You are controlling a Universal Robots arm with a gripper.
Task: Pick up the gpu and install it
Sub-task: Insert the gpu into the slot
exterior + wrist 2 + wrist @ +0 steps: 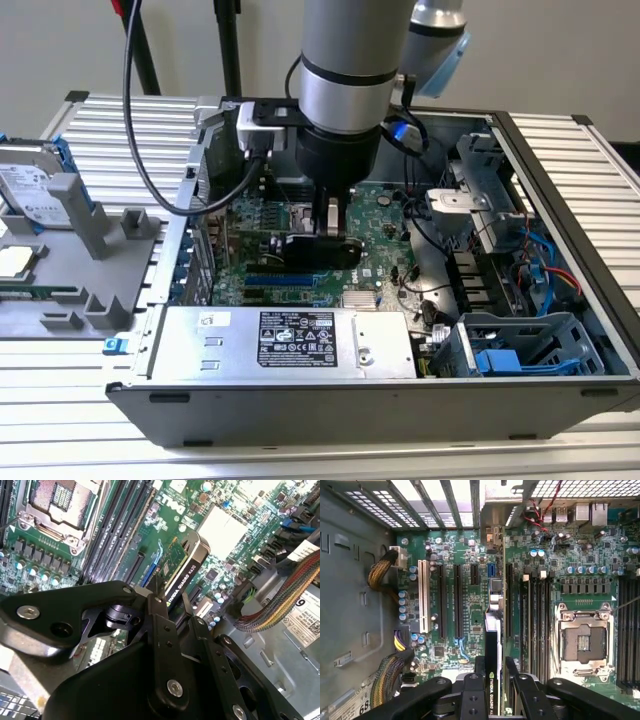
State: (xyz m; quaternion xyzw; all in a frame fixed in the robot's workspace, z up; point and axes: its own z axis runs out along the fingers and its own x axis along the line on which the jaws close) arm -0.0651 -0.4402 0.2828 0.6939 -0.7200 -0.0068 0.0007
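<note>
So the gpu (492, 650), that small thin card with a green circuit board on one face, a black cover on the other and a silver metal bracket at one end, is hanging edge-down inside the open grey computer case (380, 400), right above the big green motherboard (555, 560). The black two-fingered gripper (494, 680) is pinching it, one finger on each flat face, and in both wrist views you're looking straight down the card's top edge. In the first wrist view the bracket end is pointing toward the perforated rear wall of the case, and the card is lining up along the row of long black expansion slots (457, 600), a few slots over from the white slot (424, 595), though I honestly can't tell whether its bottom edge is touching a slot or floating a bit above. In the exterior view the card is showing as a dark shape under the silver arm (345, 60), over the middle of the board, behind the grey power supply box (285, 342). My read: the pickup part is done and the card is being carried over the board, but it's not looking seated yet, so the install itself is what's left. Off to the exterior view's left, a grey plastic parts holder (85, 230) is sitting on the slatted aluminium table (560, 440).
</note>
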